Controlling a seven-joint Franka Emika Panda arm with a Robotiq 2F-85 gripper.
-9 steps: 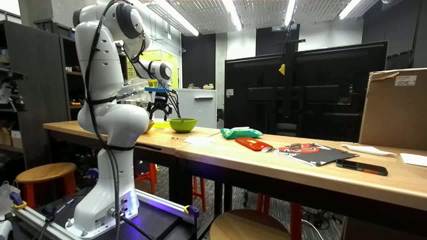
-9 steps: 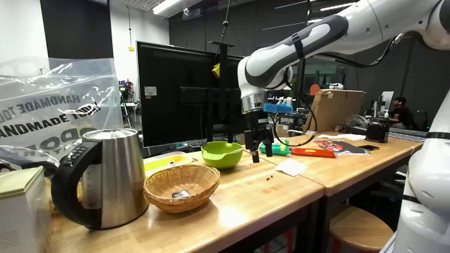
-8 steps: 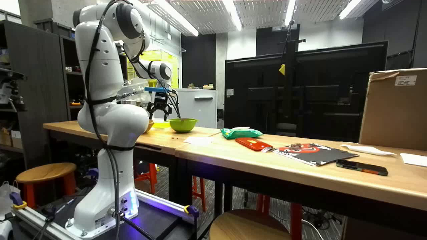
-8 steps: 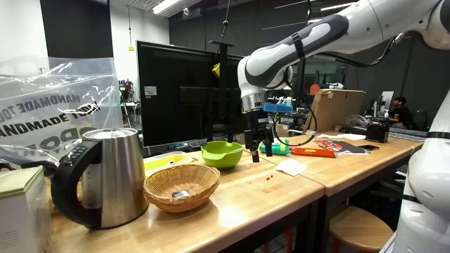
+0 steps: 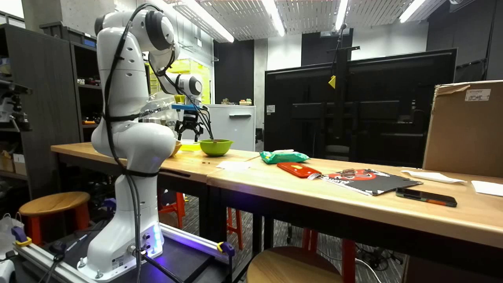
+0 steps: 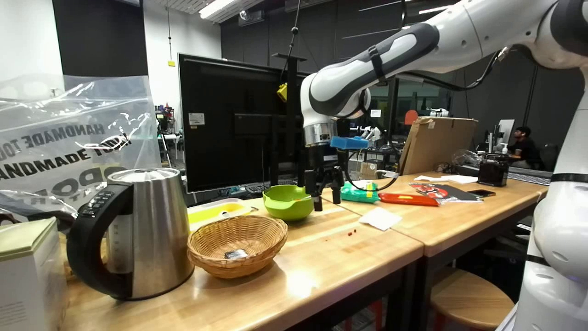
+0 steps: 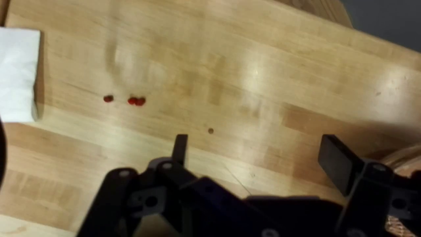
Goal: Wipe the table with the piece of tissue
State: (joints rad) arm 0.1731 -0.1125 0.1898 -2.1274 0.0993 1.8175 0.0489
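The table (image 6: 330,266) is a long light-brown wooden workbench, seen in both exterior views (image 5: 259,184) and from above in the wrist view (image 7: 197,42). The white piece of tissue (image 6: 380,218) lies flat on it and shows in an exterior view (image 5: 234,165). In the wrist view the tissue (image 7: 16,75) is at the left edge, partly cut off. My gripper (image 7: 255,141) is open and empty, with its fingers wide apart. It hangs above the table, between the tissue and the wicker basket, near the green bowl (image 6: 327,202). It also shows beside the arm (image 5: 189,137).
Small red bits (image 7: 136,101) lie between tissue and gripper. A green bowl (image 6: 289,202), wicker basket (image 6: 236,248), kettle (image 6: 151,234) and yellow tray (image 6: 218,212) stand on one side. A green wipes pack (image 5: 283,157), red pouch (image 5: 298,169), dark folder (image 5: 371,181) and phone (image 5: 426,197) lie on the other.
My arm and open gripper have moved a little away from the tissue, towards the bowl and basket side. The tissue and the other objects have not moved.
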